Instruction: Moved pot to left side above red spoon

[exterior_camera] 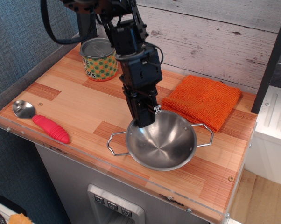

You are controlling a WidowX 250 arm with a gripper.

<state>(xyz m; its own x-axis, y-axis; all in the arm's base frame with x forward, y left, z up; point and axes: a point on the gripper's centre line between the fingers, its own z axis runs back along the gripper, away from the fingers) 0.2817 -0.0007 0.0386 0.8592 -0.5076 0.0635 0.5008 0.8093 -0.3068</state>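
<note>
My gripper (147,119) was clamped on the back-left rim of the pot (161,141), which sat tilted a little right of the frame's centre, near the front edge of the wooden counter (84,105). One wire loop handle stuck out toward the lower left, the other toward the right. The red spoon (41,122) lay well apart at the left edge, its bowl pointing to the upper left. An orange cloth (203,100) lay just behind the pot, and a dotted can (99,59) stood at the upper left.

Glossy steel pot (161,142) on smooth wooden table (80,100).
</note>
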